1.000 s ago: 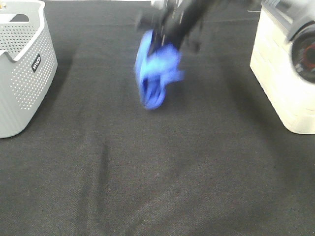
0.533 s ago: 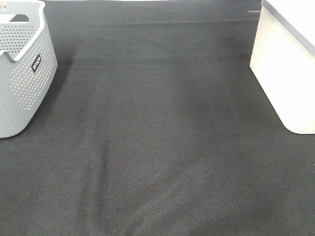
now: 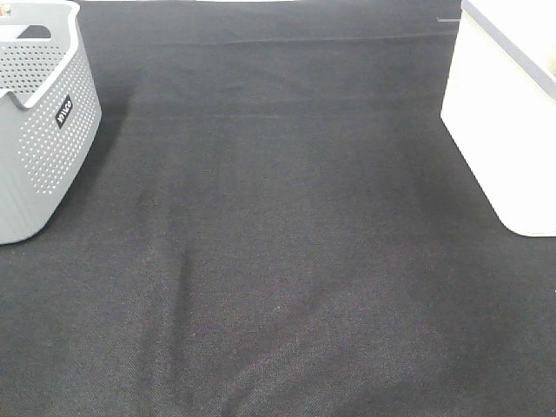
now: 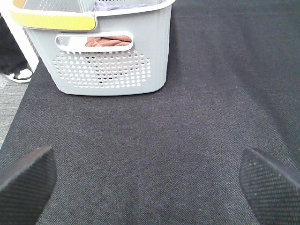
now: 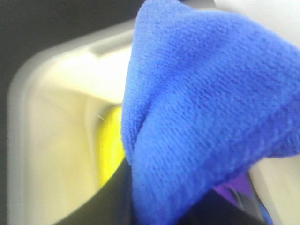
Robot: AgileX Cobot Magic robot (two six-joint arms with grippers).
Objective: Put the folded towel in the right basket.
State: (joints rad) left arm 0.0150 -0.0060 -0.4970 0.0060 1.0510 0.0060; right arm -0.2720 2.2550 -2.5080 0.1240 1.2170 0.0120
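Observation:
The folded blue towel (image 5: 206, 103) fills the right wrist view and hangs from my right gripper, whose fingers are partly hidden behind it. Below the towel is the open cream right basket (image 5: 51, 140). In the exterior view this basket (image 3: 499, 130) stands at the right edge, and neither the towel nor either arm shows there. My left gripper (image 4: 150, 183) is open and empty, well above the black cloth, facing the grey left basket (image 4: 112, 65).
The grey perforated basket (image 3: 35, 139) stands at the far left and holds brownish cloth (image 4: 108, 41); it has a yellow handle (image 4: 51, 19). Something yellow (image 5: 110, 140) lies inside the cream basket. Black cloth (image 3: 278, 243) covers the table.
One second ago my right arm held the blue towel at the top centre of the exterior view. It has since left that view, and the towel now hangs over the cream basket.

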